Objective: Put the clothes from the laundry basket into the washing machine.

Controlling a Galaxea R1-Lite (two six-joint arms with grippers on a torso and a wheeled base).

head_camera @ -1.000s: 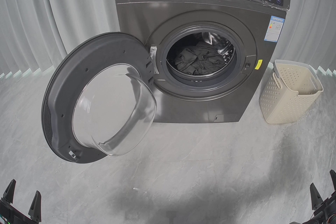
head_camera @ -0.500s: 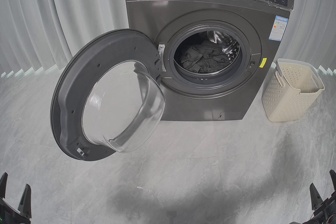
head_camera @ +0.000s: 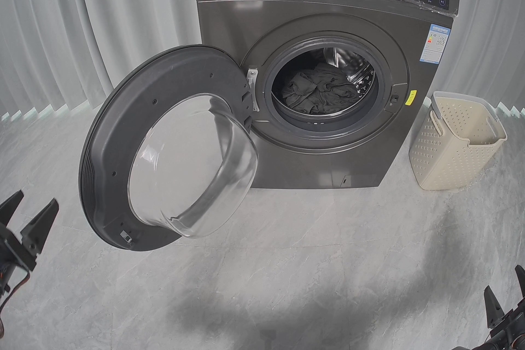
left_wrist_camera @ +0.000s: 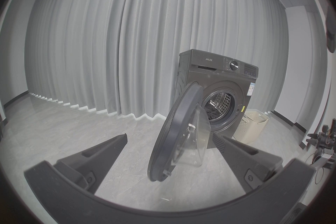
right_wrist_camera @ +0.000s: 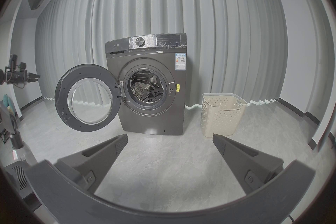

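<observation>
clothes (head_camera: 320, 91) sit in the washer (head_camera: 246, 17), basket (head_camera: 443, 159) looks empty: you seem done loading. your left gripper (head_camera: 34, 202) and right gripper (head_camera: 504, 283) gape wide, empty; next, likely shut the door (head_camera: 120, 149).

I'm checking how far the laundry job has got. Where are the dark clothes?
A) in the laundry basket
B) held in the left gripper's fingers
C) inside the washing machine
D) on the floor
C: the dark clothes lie heaped inside the washing machine, whose door hangs open, and the visible inside of the laundry basket holds nothing.
</observation>
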